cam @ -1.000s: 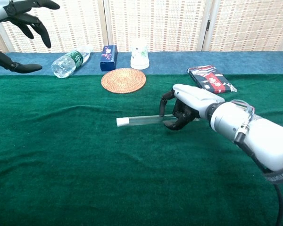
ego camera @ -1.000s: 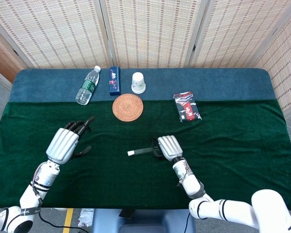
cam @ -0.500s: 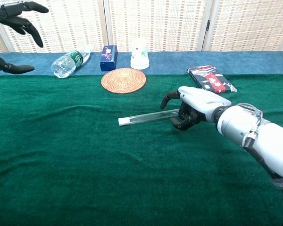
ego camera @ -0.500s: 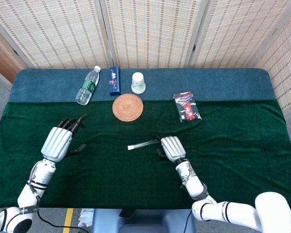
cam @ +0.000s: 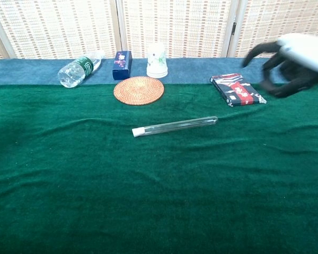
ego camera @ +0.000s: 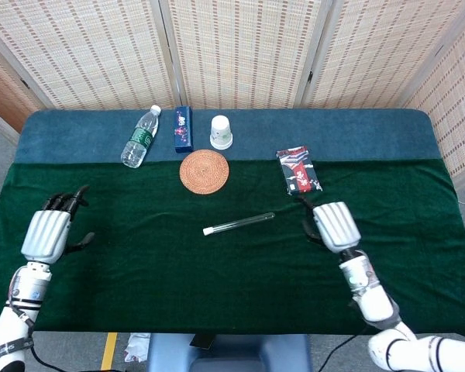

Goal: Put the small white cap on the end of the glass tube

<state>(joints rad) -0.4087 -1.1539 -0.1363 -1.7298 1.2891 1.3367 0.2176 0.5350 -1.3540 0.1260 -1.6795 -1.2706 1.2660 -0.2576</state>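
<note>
The glass tube lies flat on the green cloth near the table's middle, with the small white cap sitting on its left end. My right hand hovers off to the right of the tube, fingers loosely curled, holding nothing. My left hand is far out at the left edge of the table, fingers apart and empty. In the chest view the left hand is out of frame.
Along the back stand a water bottle lying on its side, a blue box, a white paper cup and a woven coaster. A red and black packet lies back right, close to my right hand.
My right hand has let go of the tube and pulled away to the right. The left hand has drawn back to the left edge. The tube now lies alone, slightly slanted.
</note>
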